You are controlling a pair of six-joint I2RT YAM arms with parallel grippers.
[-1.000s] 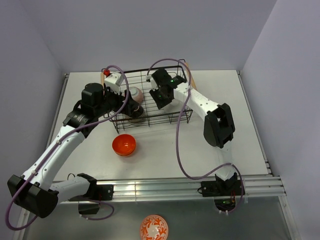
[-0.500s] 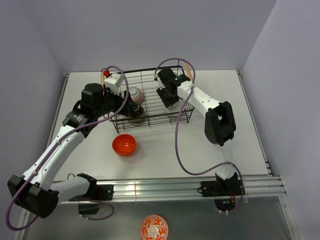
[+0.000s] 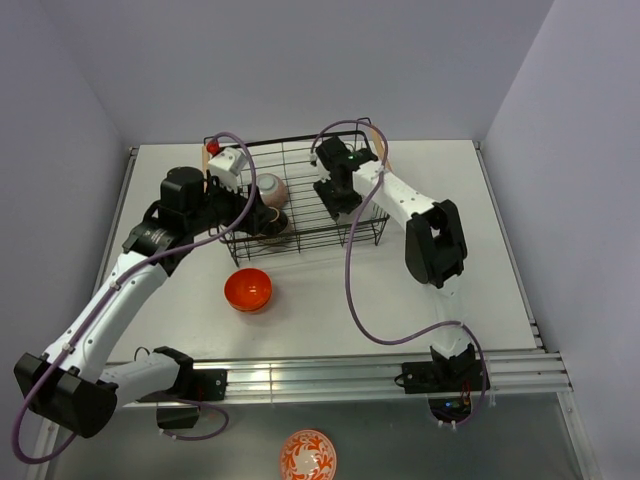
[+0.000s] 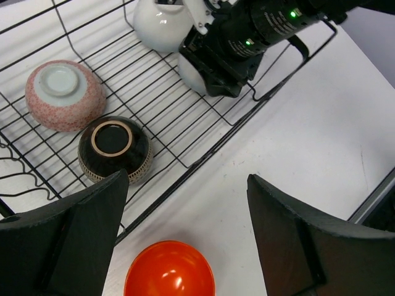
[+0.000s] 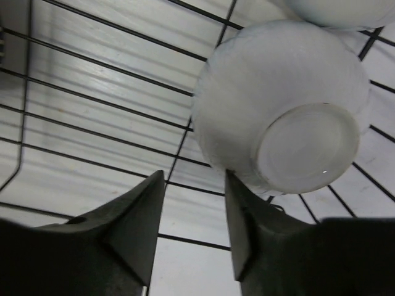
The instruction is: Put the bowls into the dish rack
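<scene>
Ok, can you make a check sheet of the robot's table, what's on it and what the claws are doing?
Surface: white table holds the rack and one bowl.
Job's things: black wire dish rack holds four upturned bowls: pinkish speckled bowl, dark patterned bowl, plain white bowl, second white bowl; glossy orange bowl upright on the table outside.
Clutter: orange-and-white patterned bowl beyond the metal rail.
Grippers: left gripper open, over the table by the rack; right gripper open inside the rack, by the second white bowl.
Cables: purple cables loop off both arms.
Surroundings: pale walls on three sides.
</scene>
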